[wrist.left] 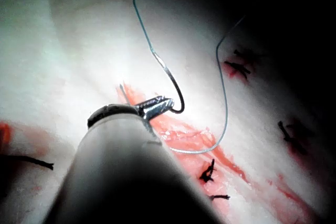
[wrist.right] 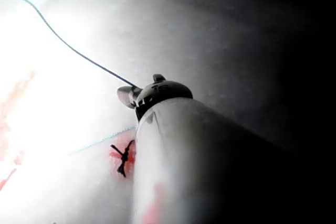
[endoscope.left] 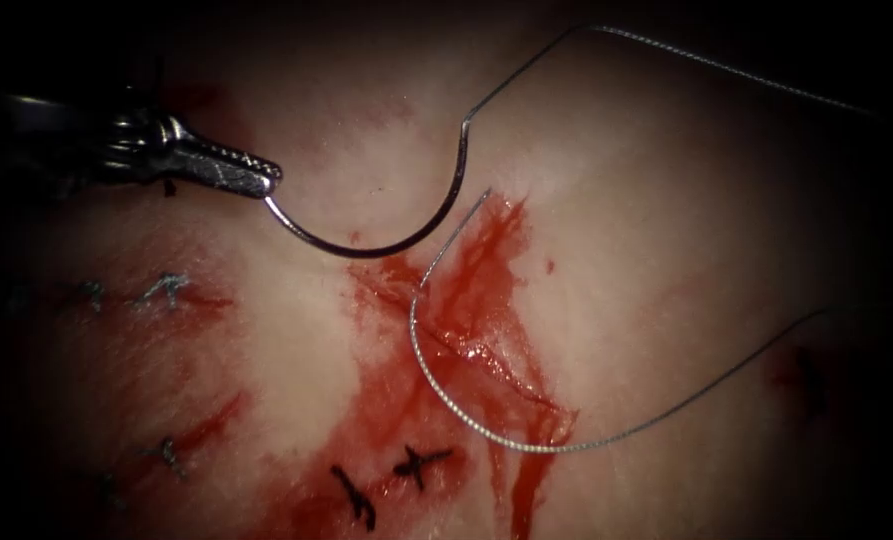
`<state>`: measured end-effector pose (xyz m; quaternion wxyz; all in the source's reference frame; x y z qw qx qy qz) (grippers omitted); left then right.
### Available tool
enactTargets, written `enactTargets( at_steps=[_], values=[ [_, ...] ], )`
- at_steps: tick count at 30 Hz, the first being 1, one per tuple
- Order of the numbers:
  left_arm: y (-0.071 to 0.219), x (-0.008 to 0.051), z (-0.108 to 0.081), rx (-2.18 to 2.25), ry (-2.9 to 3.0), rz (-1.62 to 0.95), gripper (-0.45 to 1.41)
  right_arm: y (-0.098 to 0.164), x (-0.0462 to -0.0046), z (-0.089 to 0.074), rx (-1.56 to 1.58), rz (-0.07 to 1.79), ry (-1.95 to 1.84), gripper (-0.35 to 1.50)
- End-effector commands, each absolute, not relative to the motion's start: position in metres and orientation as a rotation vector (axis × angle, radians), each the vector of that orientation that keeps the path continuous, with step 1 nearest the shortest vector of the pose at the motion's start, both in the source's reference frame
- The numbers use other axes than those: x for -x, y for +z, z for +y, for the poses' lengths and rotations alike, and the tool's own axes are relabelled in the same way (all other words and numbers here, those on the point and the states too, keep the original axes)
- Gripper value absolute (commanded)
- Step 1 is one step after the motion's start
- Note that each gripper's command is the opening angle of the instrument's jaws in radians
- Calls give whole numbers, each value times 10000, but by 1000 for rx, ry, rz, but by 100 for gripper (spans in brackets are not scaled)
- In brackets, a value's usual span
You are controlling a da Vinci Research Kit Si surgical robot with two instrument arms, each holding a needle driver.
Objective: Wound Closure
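Needle [endoscope.left: 366, 245]: clear of the tissue [endoscope.left: 666, 220], left of the cut [endoscope.left: 486, 350]
Left pincer [endoscope.left: 266, 180]: pinching its tip end, so thread [endoscope.left: 526, 445] trails free
Right pincer [wrist.right: 131, 95]: cannot tell

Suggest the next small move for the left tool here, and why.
Probably bring the right tool in to take the needle farther back along its curve. The left tool is shut on its tip end, the needle hangs free of the tissue above the cut, and thread trails from its other end.
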<state>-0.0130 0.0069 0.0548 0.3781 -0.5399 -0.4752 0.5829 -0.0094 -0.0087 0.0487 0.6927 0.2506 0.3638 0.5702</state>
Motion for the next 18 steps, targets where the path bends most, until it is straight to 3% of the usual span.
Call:
enactTargets(
  at_steps=[1, 6, 8, 10, 18],
  values=[
    [558, 138, 66, 1435, 1578, -1145, -45, 488, 64, -78, -549, 824, 1305, 98],
    [567, 155, 59, 1506, 1777, -975, -45, 484, 18, -92, -685, 864, 1378, 98],
    [569, 158, 55, 1530, 1842, -906, -45, 482, -5, -105, -717, 884, 1363, 54],
    [570, 159, 53, 1519, 1876, -876, -45, 482, -32, -113, -725, 903, 1364, 71],
    [583, 158, 50, 1460, 1937, -820, -45, 495, -124, -140, -754, 974, 1328, 76]
  ],
)
